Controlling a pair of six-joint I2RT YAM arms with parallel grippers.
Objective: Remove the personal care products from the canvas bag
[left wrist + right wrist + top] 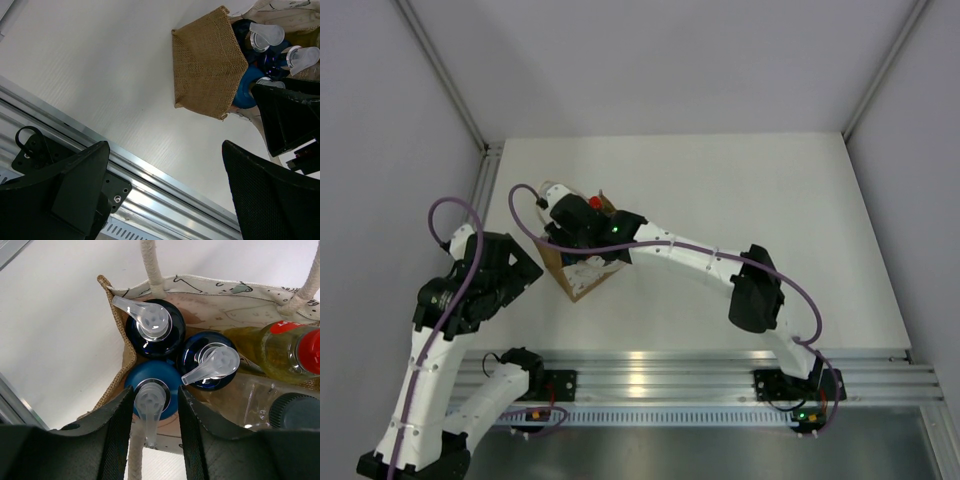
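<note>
The canvas bag (210, 295) stands open on the table, left of centre in the top view (582, 285). Inside are three blue bottles with clear pump heads (150, 330) (197, 357) (141, 374), a yellow bottle with a red cap (260, 347) and a clear bottle with a dark round cap (292, 412). My right gripper (155, 390) reaches into the bag from above. Its jaws are open on either side of the nearest blue bottle's pump head (150, 400), with a small gap. My left gripper (165, 145) is open and empty, well above the table beside the bag (205, 65).
The bag's white rope handles (150, 265) stand up at its rim beside my right fingers. An aluminium rail (150, 185) runs along the table's near edge under my left gripper. The left arm's body (480, 275) sits close to the bag's left side.
</note>
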